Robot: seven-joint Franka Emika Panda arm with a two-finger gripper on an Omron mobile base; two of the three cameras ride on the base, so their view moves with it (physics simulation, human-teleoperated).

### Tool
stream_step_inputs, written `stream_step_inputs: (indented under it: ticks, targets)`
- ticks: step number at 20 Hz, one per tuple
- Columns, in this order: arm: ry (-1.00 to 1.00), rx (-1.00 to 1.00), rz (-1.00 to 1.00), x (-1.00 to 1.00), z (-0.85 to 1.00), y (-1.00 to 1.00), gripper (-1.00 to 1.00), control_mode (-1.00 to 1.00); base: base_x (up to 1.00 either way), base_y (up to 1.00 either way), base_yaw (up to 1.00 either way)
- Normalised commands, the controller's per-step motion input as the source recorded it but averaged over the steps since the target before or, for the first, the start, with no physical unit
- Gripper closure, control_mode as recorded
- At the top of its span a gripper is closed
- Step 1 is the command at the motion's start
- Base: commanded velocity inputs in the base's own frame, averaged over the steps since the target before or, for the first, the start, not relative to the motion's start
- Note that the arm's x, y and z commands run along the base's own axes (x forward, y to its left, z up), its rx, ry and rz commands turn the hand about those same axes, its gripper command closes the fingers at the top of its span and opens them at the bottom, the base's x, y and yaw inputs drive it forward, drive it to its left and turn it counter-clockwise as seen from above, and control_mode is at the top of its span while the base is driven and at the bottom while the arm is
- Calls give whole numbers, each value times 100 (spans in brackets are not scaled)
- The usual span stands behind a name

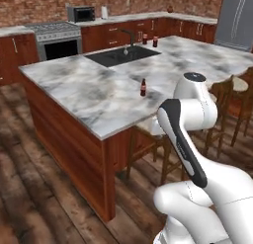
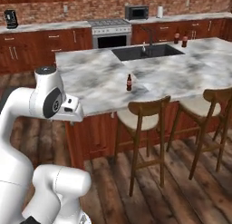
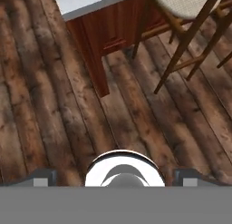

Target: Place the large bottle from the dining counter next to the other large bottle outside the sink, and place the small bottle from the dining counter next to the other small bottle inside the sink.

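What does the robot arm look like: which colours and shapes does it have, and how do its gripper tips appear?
The glossy white arm has thick rounded links, with dark grey caps and bands at the joints. In the hand view, the gripper shows two small grey blocky fingertips. No cables are visible.

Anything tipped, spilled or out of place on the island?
Nothing stands out. The small brown bottle stands upright alone on the dining counter. Two large bottles stand upright beside the sink. No spills visible.
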Motion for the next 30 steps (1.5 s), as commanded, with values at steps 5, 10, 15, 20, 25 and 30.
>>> stream_step_inputs:
  ticks: [5, 10, 15, 20, 25, 30]
  targets:
    - [0, 0, 0, 0, 0, 0, -100, 100, 57, -71, 45]
    - [0, 0, 0, 0, 0, 0, -100, 100, 42, -67, 32]
    - [0, 0, 0, 0, 0, 0, -100, 100, 73, -42, 21]
    - [0, 0, 0, 0, 0, 0, -100, 100, 76, 0, 6]
    - [0, 0, 0, 0, 0, 0, -100, 100, 71, -1, 8]
    - [0, 0, 0, 0, 0, 0, -100, 100, 33, -27, 28]
